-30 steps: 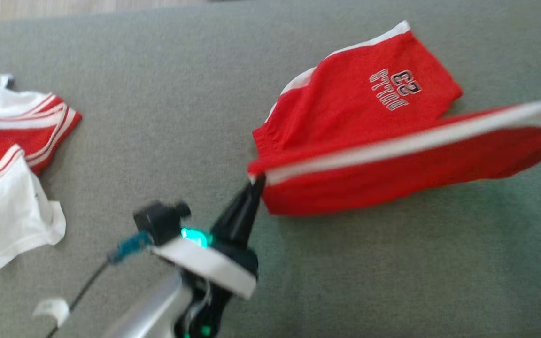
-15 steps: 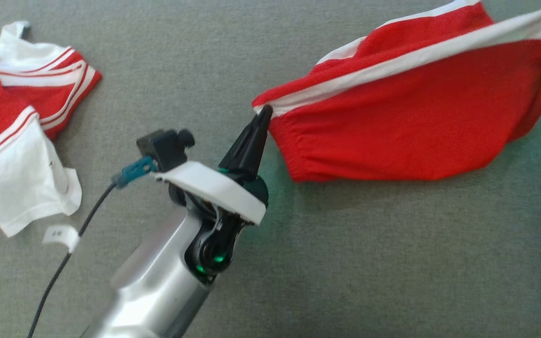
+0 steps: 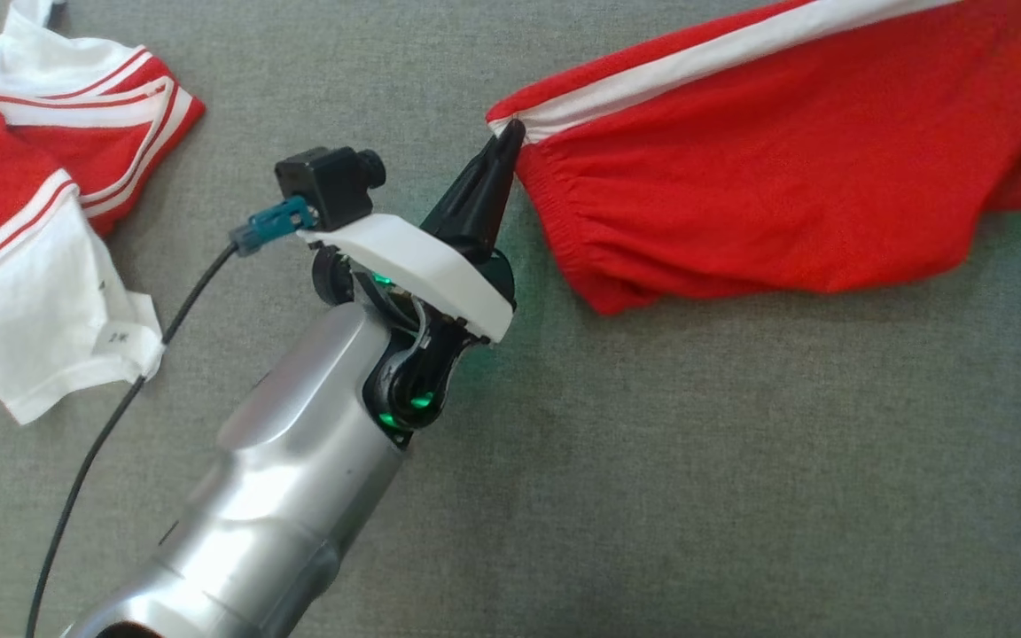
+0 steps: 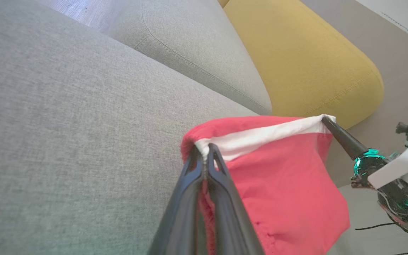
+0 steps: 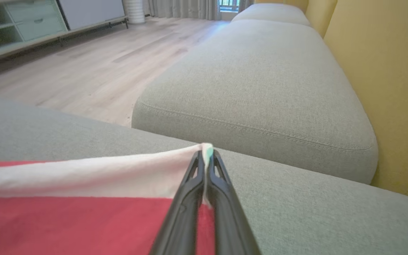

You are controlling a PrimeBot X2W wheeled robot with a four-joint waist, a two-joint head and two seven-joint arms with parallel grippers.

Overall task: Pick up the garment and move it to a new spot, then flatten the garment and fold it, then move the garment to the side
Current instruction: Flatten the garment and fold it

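Clearly soft and light, hanging limp between left tool (image 3: pixel 513 137) and right tool (image 5: pixel 207 153), each pinching a corner of the garment (image 3: pixel 785 186).

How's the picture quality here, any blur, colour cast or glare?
Head view: sharp; green light behind the left pincer tints the grey cushion. Left wrist view: wide-angle bending; the red shorts look washed pink. Right wrist view: shorts near the right pincer soft; far floor glares.

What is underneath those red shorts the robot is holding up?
Below the red shorts lies the grey sofa cushion. The patch straight behind the hanging cloth is covered, so anything lying there cannot be seen.
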